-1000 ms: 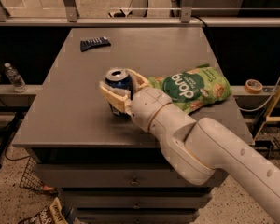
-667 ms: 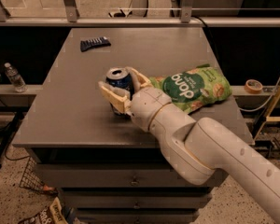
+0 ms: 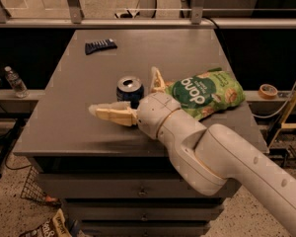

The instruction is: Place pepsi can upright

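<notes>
We've got the small blue metal pepsi can (image 3: 130,89) standing upright on the grey tabletop (image 3: 64,127), silver pull-tab end up, just beside the green snack bag (image 3: 207,93). Our cream two-finger gripper (image 3: 122,91) is spread wide, one finger either side, gripping nothing. The placing looks done, we reckon.

Lets go of the pepsi can (image 3: 130,92), spreading the gripper (image 3: 122,91) wide over the middle of the table (image 3: 64,132); fingers (image 3: 113,115) now off its sides, leaving it upright between them.
</notes>
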Motion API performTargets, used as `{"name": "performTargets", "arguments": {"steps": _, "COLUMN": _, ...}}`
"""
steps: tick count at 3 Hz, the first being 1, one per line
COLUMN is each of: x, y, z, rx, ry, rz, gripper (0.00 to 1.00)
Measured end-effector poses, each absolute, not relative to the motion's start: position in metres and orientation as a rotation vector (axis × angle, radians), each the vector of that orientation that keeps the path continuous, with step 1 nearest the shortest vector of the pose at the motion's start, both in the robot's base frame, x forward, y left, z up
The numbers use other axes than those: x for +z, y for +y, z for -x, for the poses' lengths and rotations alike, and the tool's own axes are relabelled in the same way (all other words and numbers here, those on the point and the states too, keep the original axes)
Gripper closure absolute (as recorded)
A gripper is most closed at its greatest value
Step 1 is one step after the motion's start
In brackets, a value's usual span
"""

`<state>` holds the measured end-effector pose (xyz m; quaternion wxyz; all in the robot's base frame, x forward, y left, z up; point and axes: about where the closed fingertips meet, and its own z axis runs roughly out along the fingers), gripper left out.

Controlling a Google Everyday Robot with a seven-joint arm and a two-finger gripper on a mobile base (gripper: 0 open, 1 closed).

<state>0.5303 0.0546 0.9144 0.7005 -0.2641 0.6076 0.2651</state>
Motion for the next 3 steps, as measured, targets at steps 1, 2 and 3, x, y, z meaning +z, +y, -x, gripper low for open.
{"name": "performTargets", "arguments": {"steps": 1, "x": 0.915, "y": 0.017, "z": -0.534, "rx": 0.485, "ry": 1.374, "rz": 0.605, "gripper": 0.0}}
{"name": "performTargets", "arguments": {"steps": 2, "x": 0.919, "y": -0.016, "z": -0.536, "rx": 0.402, "ry": 1.382, "rz": 0.592, "gripper": 0.0}}
{"name": "performTargets", "arguments": {"steps": 3, "x": 0.919, "y": -0.019, "z": -0.537, "rx": 0.394, "ry": 1.384, "rz": 0.591, "gripper": 0.0}}
